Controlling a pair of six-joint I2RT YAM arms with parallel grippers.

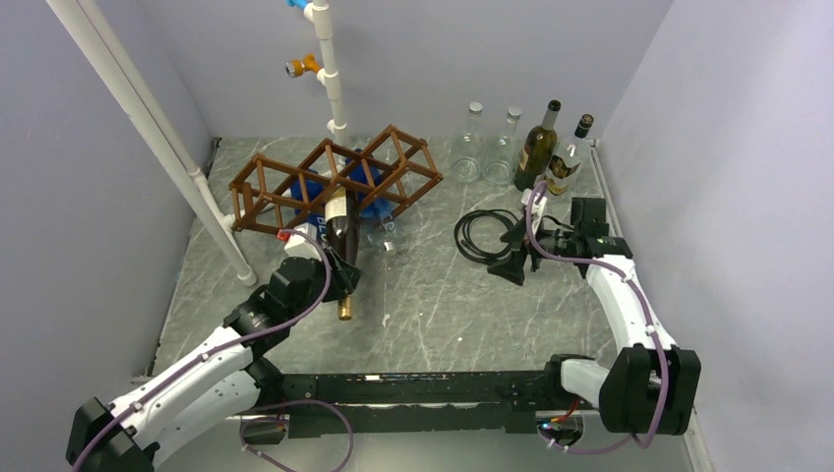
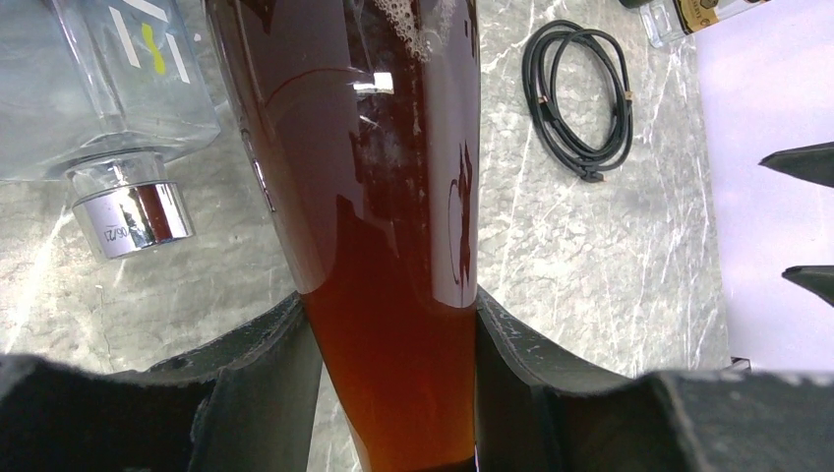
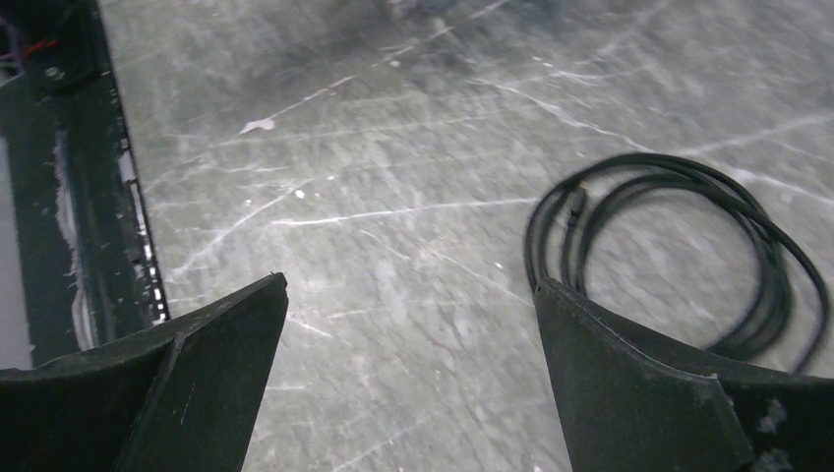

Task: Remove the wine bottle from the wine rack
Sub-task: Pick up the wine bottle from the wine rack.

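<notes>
Because the left tool (image 2: 388,315) pinches the wine bottle (image 2: 364,147) only on its slick, tapering shoulder, with the body ahead lodged in the wine rack (image 1: 313,169), a pull may slip or drag the rack along, bumping the clear bottle (image 2: 108,88) just to the right. The right tool (image 3: 410,283) hangs spread over the grey marbled counter (image 3: 393,147), pale walls (image 1: 708,147) around.

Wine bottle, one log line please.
left gripper: shut on wine bottle | wine bottle: base in wine rack | right gripper: open, empty

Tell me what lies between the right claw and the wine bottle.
Top view: a coiled black cable by the right claw, then a clear bottle lying beside the wine bottle.
</notes>
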